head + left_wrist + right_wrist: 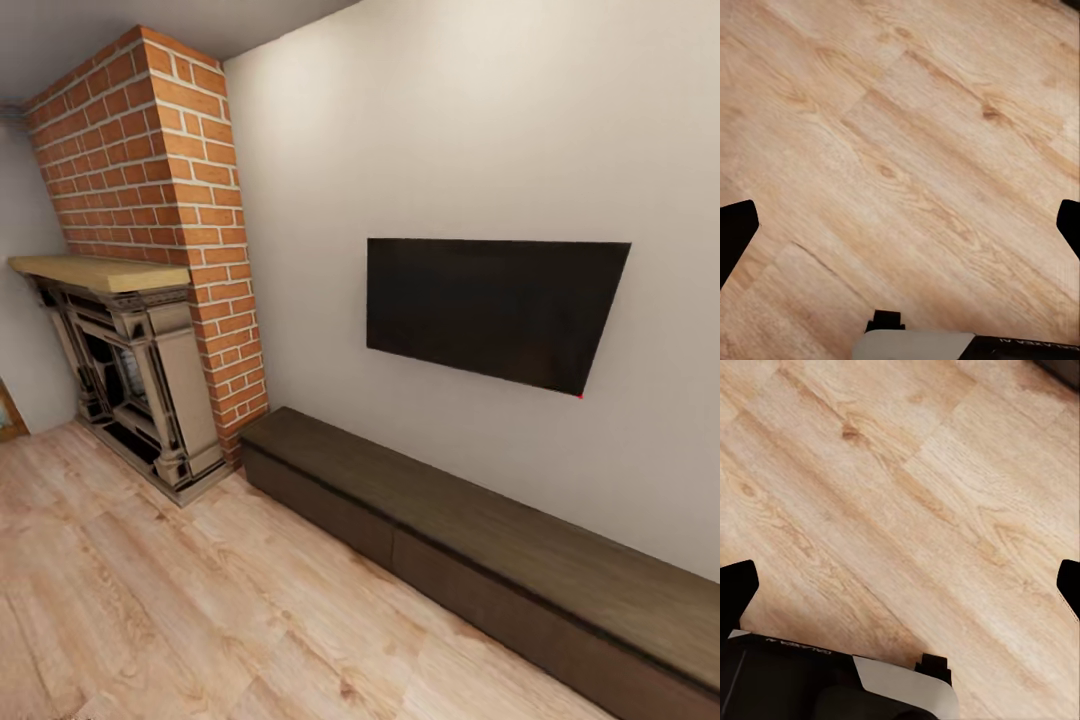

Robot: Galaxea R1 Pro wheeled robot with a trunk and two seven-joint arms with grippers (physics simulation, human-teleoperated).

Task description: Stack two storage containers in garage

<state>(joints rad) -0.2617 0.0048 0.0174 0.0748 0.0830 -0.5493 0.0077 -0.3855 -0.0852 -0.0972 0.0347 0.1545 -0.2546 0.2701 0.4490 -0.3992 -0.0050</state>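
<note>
I am in the living room, facing a beige wall [450, 130] over light wood plank flooring [150, 600]. The two storage containers are out of view, and so is the garage. In the left wrist view my left gripper [902, 229] hangs open above the planks, its black fingertips [736, 232] far apart with nothing between them. My right gripper [902, 586] is open too in the right wrist view, holding nothing over the same wood flooring [907, 495].
A red brick chimney [150, 150] with an ornate fireplace [130, 390] and wooden mantel stands at the left. A black television [490, 310] hangs on the wall above a long low dark-brown cabinet [500, 540]. Part of the robot's base [915, 346] shows under the left wrist.
</note>
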